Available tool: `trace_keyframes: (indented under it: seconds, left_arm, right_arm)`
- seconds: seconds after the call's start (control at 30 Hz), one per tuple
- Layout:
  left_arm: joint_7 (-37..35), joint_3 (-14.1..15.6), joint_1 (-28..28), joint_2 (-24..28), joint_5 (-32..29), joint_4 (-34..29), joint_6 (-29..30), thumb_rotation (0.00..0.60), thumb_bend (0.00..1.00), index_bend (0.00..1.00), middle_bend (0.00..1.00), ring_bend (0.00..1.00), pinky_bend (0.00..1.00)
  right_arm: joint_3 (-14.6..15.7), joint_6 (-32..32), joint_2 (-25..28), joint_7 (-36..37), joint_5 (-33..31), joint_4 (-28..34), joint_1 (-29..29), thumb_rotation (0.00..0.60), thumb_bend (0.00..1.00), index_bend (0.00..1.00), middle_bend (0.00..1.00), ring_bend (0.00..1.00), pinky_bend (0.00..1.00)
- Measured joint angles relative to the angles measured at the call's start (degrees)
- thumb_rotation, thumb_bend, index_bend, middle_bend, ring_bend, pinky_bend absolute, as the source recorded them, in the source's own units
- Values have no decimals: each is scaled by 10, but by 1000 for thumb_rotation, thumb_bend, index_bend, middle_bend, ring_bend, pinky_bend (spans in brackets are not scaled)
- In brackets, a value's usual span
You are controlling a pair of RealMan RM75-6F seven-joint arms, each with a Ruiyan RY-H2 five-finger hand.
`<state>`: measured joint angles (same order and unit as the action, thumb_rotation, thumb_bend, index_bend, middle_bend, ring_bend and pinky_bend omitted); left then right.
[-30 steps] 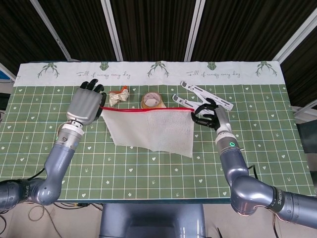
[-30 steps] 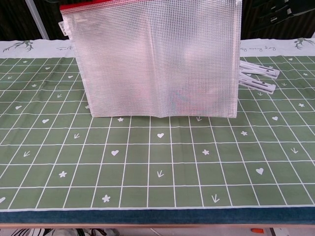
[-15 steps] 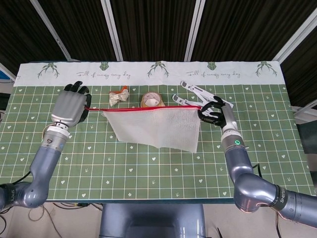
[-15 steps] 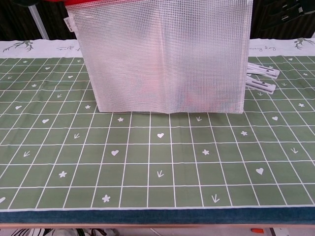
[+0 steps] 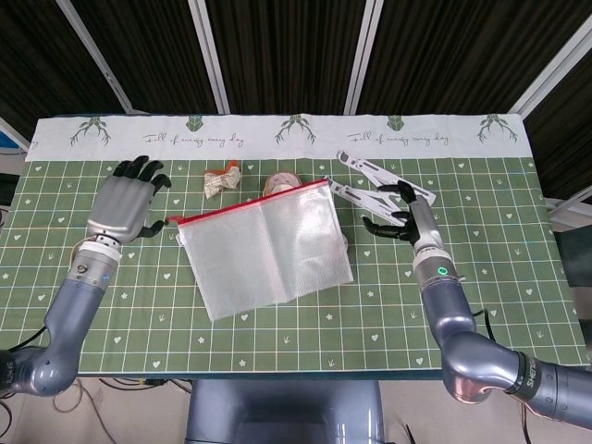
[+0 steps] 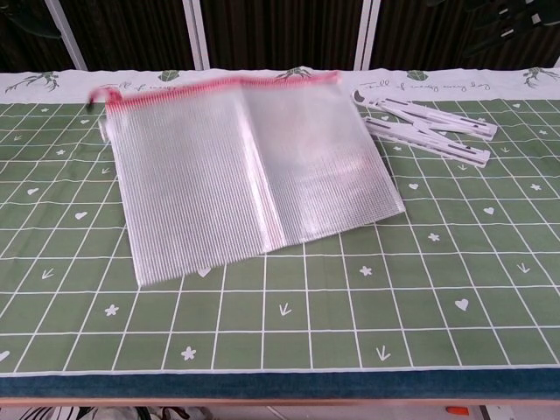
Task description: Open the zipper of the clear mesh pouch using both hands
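The clear mesh pouch with a red zipper (image 5: 264, 245) lies between empty, spread hands; zipper's left end sits just beside the left hand (image 5: 122, 205) (right hand (image 5: 400, 215) farther).

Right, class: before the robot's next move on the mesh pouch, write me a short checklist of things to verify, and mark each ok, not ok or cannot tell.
1. Mesh pouch lying flat on the table: ok.
2. Left hand holding the pouch: not ok, open beside its left corner.
3. Right hand holding the pouch: not ok, open and apart.
4. Red zipper open: cannot tell, blurred.
5. White hanger apart from the pouch: ok.
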<state>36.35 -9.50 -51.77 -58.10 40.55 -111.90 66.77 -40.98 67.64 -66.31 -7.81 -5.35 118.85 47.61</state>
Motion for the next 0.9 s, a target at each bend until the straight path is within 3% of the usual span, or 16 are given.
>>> trace_keyframes:
  seconds: [0.37, 0.57, 0.7, 0.9]
  left_arm:
    - [-56, 9, 58, 20, 61, -43, 31, 600, 120, 131, 37, 0, 67]
    - [-97, 37, 115, 31, 127, -71, 62, 600, 120, 131, 36, 0, 67]
    - [-130, 69, 165, 32, 198, -79, 92, 600, 120, 125, 31, 0, 61]
    - [-174, 132, 251, 19, 324, -52, 151, 600, 109, 58, 0, 0, 0]
  right_arm:
    - [49, -6, 49, -10, 88, 49, -44, 600, 195, 0, 0, 0, 198]
    - [105, -8, 84, -16, 180, 74, -97, 600, 231, 0, 0, 0, 198]
    - [158, -6, 103, -22, 288, 80, -142, 600, 243, 0, 0, 0, 198]
    - [243, 21, 120, -19, 505, 62, -221, 600, 122, 0, 0, 0, 198]
